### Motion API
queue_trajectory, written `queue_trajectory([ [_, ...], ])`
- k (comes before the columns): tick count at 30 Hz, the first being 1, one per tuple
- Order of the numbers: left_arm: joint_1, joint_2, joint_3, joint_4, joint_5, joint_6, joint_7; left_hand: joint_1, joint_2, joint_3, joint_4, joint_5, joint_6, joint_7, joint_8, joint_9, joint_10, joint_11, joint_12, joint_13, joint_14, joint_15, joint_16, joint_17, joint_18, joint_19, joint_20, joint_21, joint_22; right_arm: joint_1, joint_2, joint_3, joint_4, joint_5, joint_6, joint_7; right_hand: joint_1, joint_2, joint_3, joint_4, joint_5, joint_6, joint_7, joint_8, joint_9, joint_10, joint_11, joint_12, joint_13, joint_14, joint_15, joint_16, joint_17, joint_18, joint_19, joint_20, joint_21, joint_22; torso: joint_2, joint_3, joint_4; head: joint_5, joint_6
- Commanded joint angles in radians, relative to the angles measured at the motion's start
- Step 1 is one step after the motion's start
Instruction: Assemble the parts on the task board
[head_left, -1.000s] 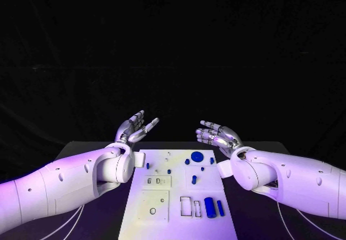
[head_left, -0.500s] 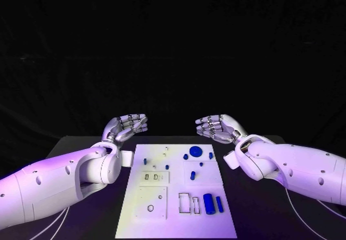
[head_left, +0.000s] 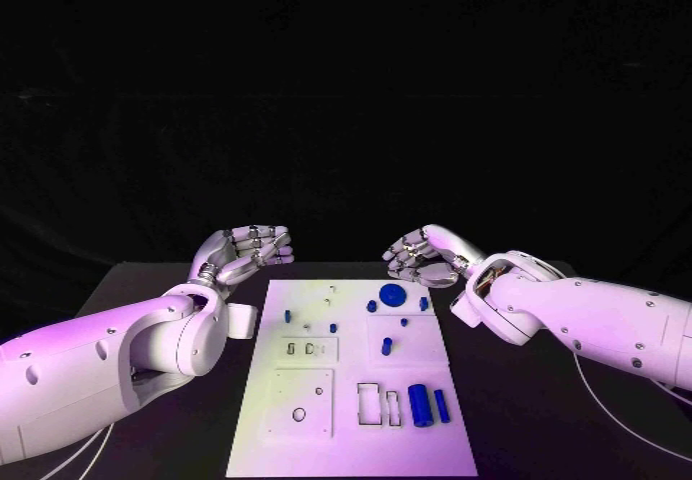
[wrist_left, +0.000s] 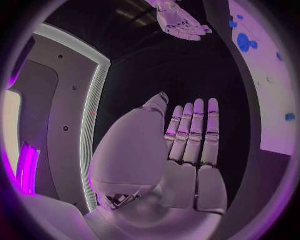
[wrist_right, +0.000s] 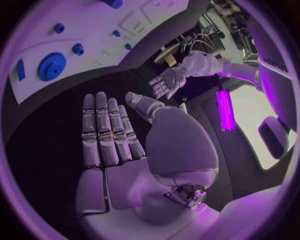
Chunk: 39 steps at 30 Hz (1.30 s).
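1. No readable writing or labels anywhere on the task board (head_left: 353, 400), it lies flat mid desk (head_left: 534, 400)
2. Left robot hand (head_left: 242, 250) floats past the board's far left corner, fingers part closed and side by side, holding nothing
3. Right robot hand (head_left: 426, 255) mirrors it at the far right corner, also part closed
4. Blue parts (head_left: 418, 404) sit on the board, biggest a thick cylinder (head_left: 392, 293)

The white task board (head_left: 353, 400) lies flat on the counter, its far edge between the fingers of both hands, below them and not touched. A round blue disc (head_left: 392, 293) lies near the right fingers. Small blue pegs (head_left: 387, 346) stand further in, and two long blue bars (head_left: 418, 405) lie side by side, well away from all fingers.
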<state>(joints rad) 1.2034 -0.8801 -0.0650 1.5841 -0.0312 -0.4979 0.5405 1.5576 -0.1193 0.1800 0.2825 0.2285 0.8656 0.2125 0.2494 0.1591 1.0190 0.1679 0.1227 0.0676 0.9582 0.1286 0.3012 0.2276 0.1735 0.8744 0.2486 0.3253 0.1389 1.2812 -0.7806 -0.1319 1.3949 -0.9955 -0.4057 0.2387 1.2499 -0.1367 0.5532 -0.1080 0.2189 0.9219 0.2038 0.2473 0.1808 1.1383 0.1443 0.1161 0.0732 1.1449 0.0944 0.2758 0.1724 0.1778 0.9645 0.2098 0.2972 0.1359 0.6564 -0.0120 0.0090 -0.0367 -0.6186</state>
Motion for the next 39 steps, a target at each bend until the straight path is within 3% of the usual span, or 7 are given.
queue_trajectory([
  [1, 0.007, -0.02, 0.002, 0.041, -0.046, 0.061, -0.004, -0.004, -0.011, 0.003, 0.0, -0.004, 0.009, 0.0, -0.002, 0.001, 0.004, 0.0, -0.003, -0.001, 0.007, 0.002, 0.005, 0.002, 0.012, 0.007, -0.002, 0.004, 0.001, 0.012, 0.011, 0.002, 0.0, -0.354, 0.106, -0.15, 0.001, -0.035, -0.051, -0.011, 0.014, 0.052, -0.033, 0.021, 0.019, 0.093, -0.05, -0.007, 0.015, 0.26, -0.079, 0.156, 0.107, 0.003, 0.206, -0.09, 0.18, 0.093, 0.034, -0.0029, 0.0097, -0.008, 0.004],
  [8, 0.021, -0.053, 0.003, 0.099, -0.051, 0.075, -0.011, -0.007, -0.019, 0.01, 0.0, -0.005, 0.011, 0.0, -0.004, 0.002, 0.011, 0.0, -0.017, -0.001, 0.006, 0.001, 0.003, 0.012, 0.011, 0.039, -0.013, 0.027, 0.01, 0.03, 0.032, 0.003, 0.001, -0.548, 0.127, -0.232, -0.025, -0.069, -0.033, 0.014, 0.007, 0.051, -0.039, 0.009, 0.034, 0.098, -0.069, -0.035, 0.038, 0.318, -0.098, 0.399, 0.317, -0.003, 0.261, -0.117, 0.358, 0.218, 0.064, -0.0072, 0.0167, -0.019, 0.011],
  [10, 0.025, -0.057, 0.003, 0.108, -0.051, 0.077, -0.012, -0.008, -0.02, 0.013, 0.0, -0.005, 0.011, 0.0, -0.005, 0.002, 0.013, 0.0, -0.022, -0.001, 0.006, 0.0, 0.001, 0.015, 0.011, 0.048, -0.016, 0.033, 0.012, 0.033, 0.039, 0.003, -0.001, -0.582, 0.132, -0.249, -0.039, -0.077, -0.029, 0.031, 0.008, 0.05, -0.04, 0.008, 0.042, 0.062, -0.056, -0.051, 0.038, 0.372, -0.094, 0.708, 0.63, -0.057, 0.382, -0.118, 0.695, 0.634, 0.069, -0.0083, 0.0184, -0.021, 0.011],
  [11, 0.026, -0.059, 0.003, 0.113, -0.051, 0.078, -0.013, -0.009, -0.02, 0.014, 0.0, -0.005, 0.011, 0.0, -0.006, 0.002, 0.013, 0.0, -0.023, -0.001, 0.006, 0.0, 0.001, 0.016, 0.011, 0.051, -0.017, 0.036, 0.013, 0.034, 0.043, 0.003, -0.002, -0.601, 0.135, -0.258, -0.039, -0.077, -0.029, 0.031, 0.008, 0.05, -0.04, 0.008, 0.042, 0.062, -0.056, -0.051, 0.038, 0.372, -0.094, 0.708, 0.63, -0.057, 0.382, -0.118, 0.695, 0.634, 0.075, -0.0097, 0.0202, -0.023, 0.012],
  [15, 0.029, -0.063, 0.003, 0.124, -0.047, 0.079, -0.014, -0.009, -0.021, 0.015, 0.0, -0.005, 0.011, 0.0, -0.006, 0.002, 0.015, -0.001, -0.026, -0.001, 0.006, -0.001, 0.001, 0.018, 0.011, 0.058, -0.019, 0.042, 0.016, 0.038, 0.06, 0.003, -0.014, -0.652, 0.148, -0.284, -0.036, -0.09, -0.019, 0.05, 0.001, 0.041, -0.033, 0.004, 0.059, 0.025, -0.048, -0.047, 0.048, 0.367, -0.085, 0.987, 0.923, -0.097, 0.431, -0.105, 0.948, 0.948, 0.085, -0.0124, 0.0221, -0.028, 0.015],
  [31, 0.033, -0.071, 0.003, 0.13, -0.036, 0.078, -0.017, -0.01, -0.022, 0.017, 0.0, -0.005, 0.01, 0.001, -0.007, 0.002, 0.015, 0.0, -0.03, -0.001, 0.005, -0.001, 0.0, 0.02, 0.01, 0.063, -0.021, 0.047, 0.017, 0.037, 0.096, 0.003, -0.05, -0.702, 0.189, -0.3, -0.021, -0.089, -0.023, 0.065, -0.005, 0.032, -0.042, 0.002, 0.08, -0.003, -0.044, -0.043, 0.06, 0.363, -0.078, 1.083, 1.022, -0.11, 0.441, -0.092, 1.054, 1.089, 0.104, -0.0214, 0.0343, -0.04, 0.011],
  [39, 0.034, -0.071, 0.003, 0.128, -0.03, 0.078, -0.02, -0.01, -0.022, 0.017, 0.0, -0.005, 0.01, 0.002, -0.008, 0.002, 0.014, 0.0, -0.031, -0.001, 0.004, -0.001, -0.001, 0.02, 0.01, 0.064, -0.021, 0.048, 0.018, 0.034, 0.109, 0.002, -0.056, -0.7, 0.196, -0.293, -0.02, -0.087, -0.018, 0.07, -0.006, 0.034, -0.045, 0.004, 0.085, 0.005, -0.047, -0.042, 0.065, 0.366, -0.079, 1.102, 1.044, -0.116, 0.454, -0.092, 1.082, 1.129, 0.113, -0.0203, 0.0321, -0.035, 0.012],
])
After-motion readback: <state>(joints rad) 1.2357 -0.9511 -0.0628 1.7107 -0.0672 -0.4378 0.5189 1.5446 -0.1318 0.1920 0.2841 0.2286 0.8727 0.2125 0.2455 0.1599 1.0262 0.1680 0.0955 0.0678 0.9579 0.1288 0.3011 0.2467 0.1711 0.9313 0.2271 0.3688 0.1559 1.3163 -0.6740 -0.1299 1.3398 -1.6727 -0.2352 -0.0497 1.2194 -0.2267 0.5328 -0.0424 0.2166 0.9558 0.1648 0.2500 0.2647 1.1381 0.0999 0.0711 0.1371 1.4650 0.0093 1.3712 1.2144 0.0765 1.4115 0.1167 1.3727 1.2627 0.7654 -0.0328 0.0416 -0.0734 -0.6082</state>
